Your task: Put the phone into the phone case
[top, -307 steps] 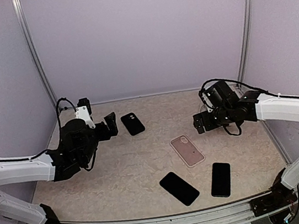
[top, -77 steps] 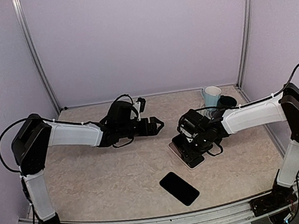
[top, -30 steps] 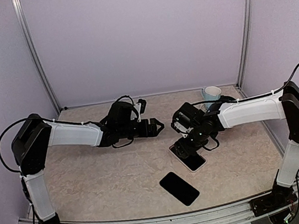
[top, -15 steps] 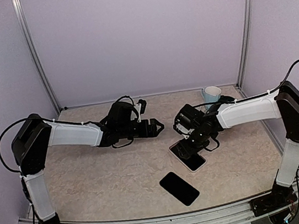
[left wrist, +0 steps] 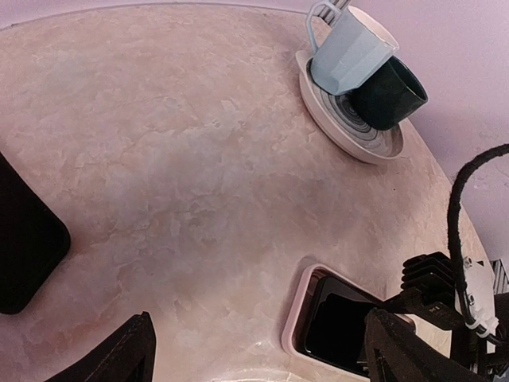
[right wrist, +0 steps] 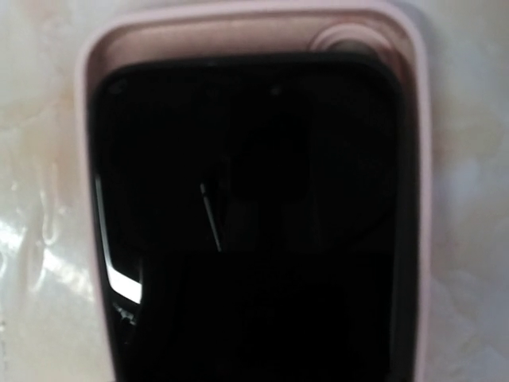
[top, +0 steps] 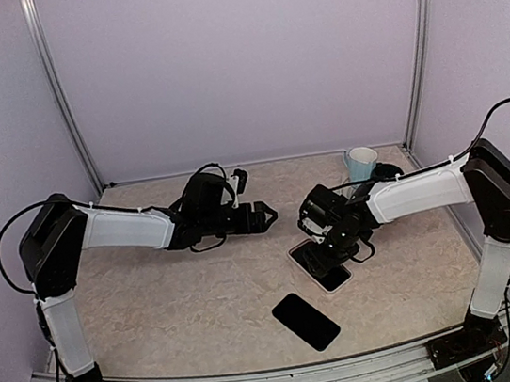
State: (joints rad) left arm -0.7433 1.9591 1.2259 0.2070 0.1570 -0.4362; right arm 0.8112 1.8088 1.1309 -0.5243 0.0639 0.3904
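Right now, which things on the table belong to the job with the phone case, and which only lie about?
For the job: phone; pink phone case; right gripper above them.

Lying about: spare black phone near the front edge; second dark phone; pale blue cup; dark green cup; saucer.
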